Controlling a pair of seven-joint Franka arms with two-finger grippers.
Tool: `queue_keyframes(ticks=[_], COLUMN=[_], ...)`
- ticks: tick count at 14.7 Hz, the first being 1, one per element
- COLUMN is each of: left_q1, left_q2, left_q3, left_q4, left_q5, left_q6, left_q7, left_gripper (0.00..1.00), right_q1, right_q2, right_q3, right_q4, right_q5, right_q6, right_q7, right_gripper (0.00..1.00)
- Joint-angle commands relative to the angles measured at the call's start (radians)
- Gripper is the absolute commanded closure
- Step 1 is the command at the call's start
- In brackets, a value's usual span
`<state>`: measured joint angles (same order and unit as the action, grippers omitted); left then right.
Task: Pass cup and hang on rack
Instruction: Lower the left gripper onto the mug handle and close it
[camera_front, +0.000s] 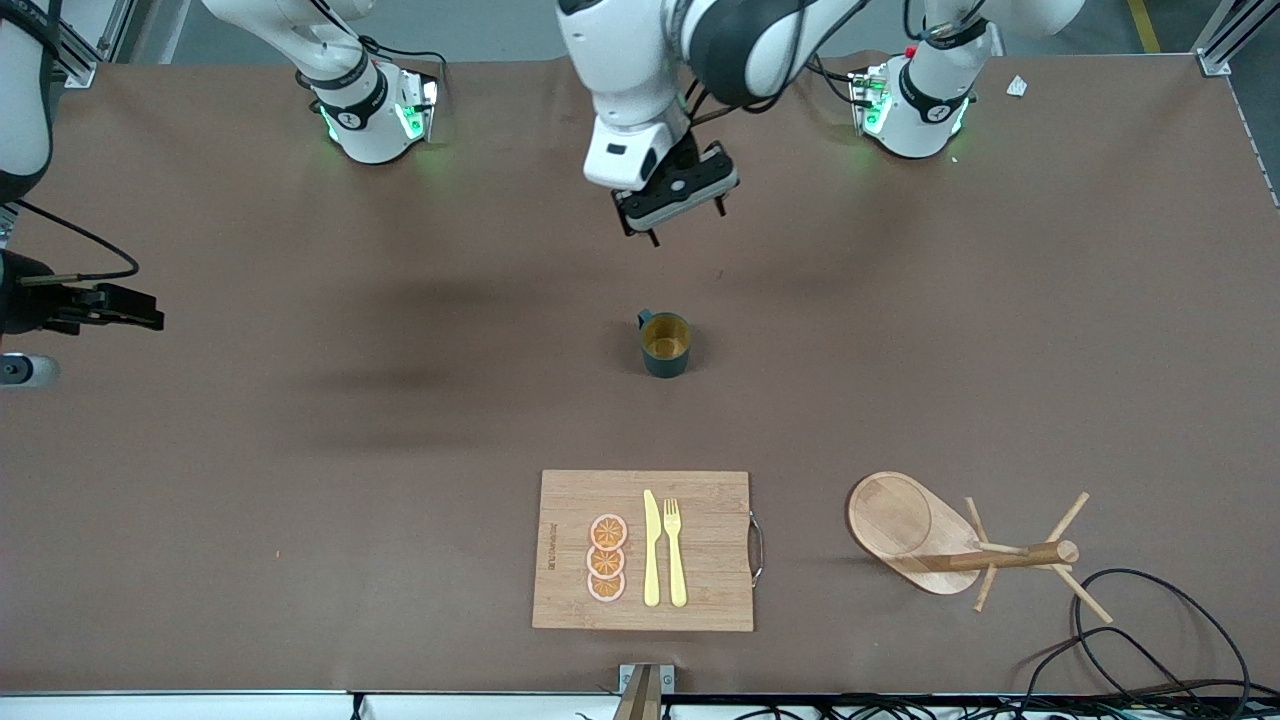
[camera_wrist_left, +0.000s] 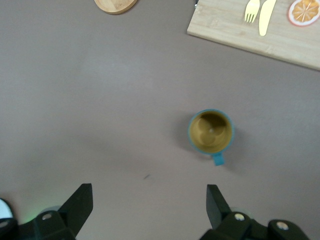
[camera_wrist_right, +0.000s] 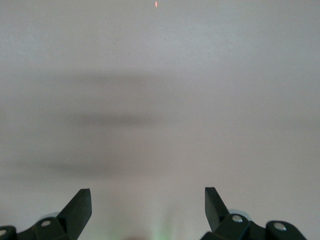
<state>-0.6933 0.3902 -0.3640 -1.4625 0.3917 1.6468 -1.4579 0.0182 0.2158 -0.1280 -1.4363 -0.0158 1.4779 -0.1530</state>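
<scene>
Cup (camera_front: 665, 345) stands upright in the middle of the counter (camera_front: 300, 480), with its open mouth up and its small handle (camera_wrist_left: 218, 159) on the side that faces the robots' bases. It is a short, stiff mug, dark teal outside and yellowish-tan inside, and it looks empty; I judge it light, rigid and probably glazed, so a little slippery, and breakable if it falls. The left gripper (camera_front: 675, 205) hangs over the bare counter between the bases and the cup, with its fingers (camera_wrist_left: 80, 202) wide apart and nothing between them. A good hold, I think, is across the rim, one finger inside and one outside the wall, on a side away from the handle, because the handle must stay free for the peg. The right gripper (camera_wrist_right: 147, 202) waits over bare counter at the right arm's end of the table, its fingers also apart and empty. The rack (camera_front: 960, 548) stands near the front camera, toward the left arm's end, beside the cutting board (camera_front: 645, 550) that carries a knife, a fork and orange slices. The cup is well apart from the rack.
</scene>
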Motion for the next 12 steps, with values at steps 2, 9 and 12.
queue_keyframes(ticks=[2,9,12], left_q1=[-0.078,-0.196,-0.212], left_q2=[0.15,0.285,0.337], left_q3=[0.011,0.02,0.019], left_q4=[0.128,0.137,0.134], left_q5=[0.12,0.303,0.364], left_q6=[0.03,0.126,0.126], left_q7=[-0.094,-0.322,-0.502], left_gripper=[0.0,0.0,0.0], right_q1=[-0.009,-0.015,-0.029], right_q2=[0.0,0.002,0.002], right_q3=[0.024,0.027,0.025], right_q4=[0.042,0.05,0.048], right_q5=[-0.024,-0.004,0.022], right_q6=[-0.027,-0.034,-0.094], right_q7=[0.001,-0.002,-0.005], right_gripper=[0.0,0.0,0.0])
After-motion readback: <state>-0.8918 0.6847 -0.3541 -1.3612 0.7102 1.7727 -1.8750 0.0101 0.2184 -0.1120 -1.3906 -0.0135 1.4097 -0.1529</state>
